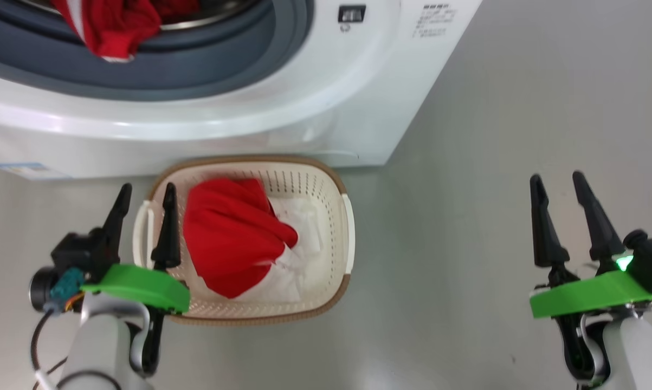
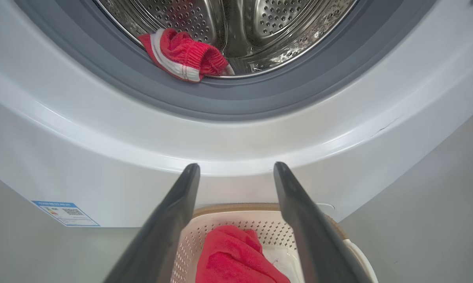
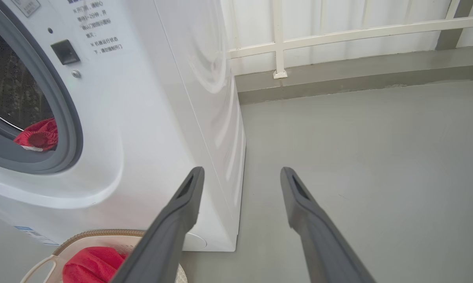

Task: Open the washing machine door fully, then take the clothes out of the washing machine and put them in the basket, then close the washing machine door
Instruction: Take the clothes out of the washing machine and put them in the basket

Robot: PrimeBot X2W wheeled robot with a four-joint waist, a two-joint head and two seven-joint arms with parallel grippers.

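The white washing machine (image 1: 282, 103) fills the top of the head view, its drum mouth uncovered; the washing machine door is out of view. Red and white clothes (image 1: 111, 24) hang over the grey rubber ring, seen too as clothes (image 2: 183, 55) at the steel drum's lip and clothes (image 3: 37, 135). On the floor in front stands the basket (image 1: 334, 216) holding a red garment (image 1: 231, 238). My left gripper (image 1: 146, 195) hovers open and empty over the basket's left handle. My right gripper (image 1: 557, 184) is open and empty over bare floor, far right.
A blue sticker (image 2: 65, 213) marks the machine's lower left front. A door latch slot (image 3: 65, 52) sits beside the drum mouth. Grey floor (image 1: 494, 162) stretches right of the machine. A white railing and low kerb (image 3: 338, 35) run along the back.
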